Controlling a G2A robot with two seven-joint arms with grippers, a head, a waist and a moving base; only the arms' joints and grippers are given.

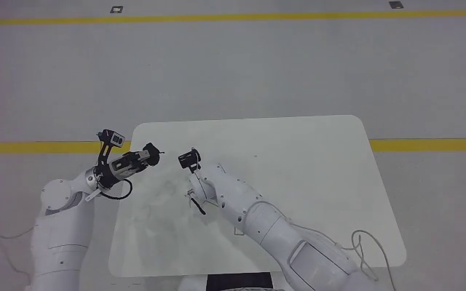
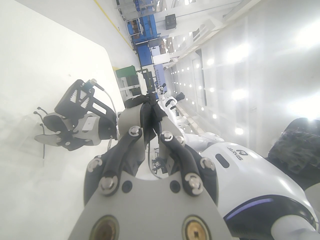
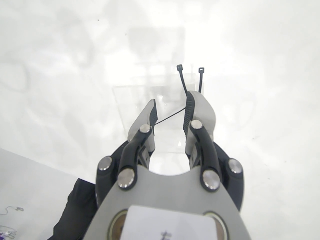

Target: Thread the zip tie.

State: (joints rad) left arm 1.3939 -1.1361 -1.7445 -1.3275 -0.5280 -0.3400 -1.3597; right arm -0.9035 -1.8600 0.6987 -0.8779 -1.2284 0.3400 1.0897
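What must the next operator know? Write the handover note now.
The left gripper is near the table's left edge with its fingers shut; they hold a black zip tie.
The right gripper is open, low over the clear container that holds the black zip ties. One tail crosses between its fingers and two heads stick up.
Done: one tie is grasped, but none looks threaded.
Left: thread the tie.
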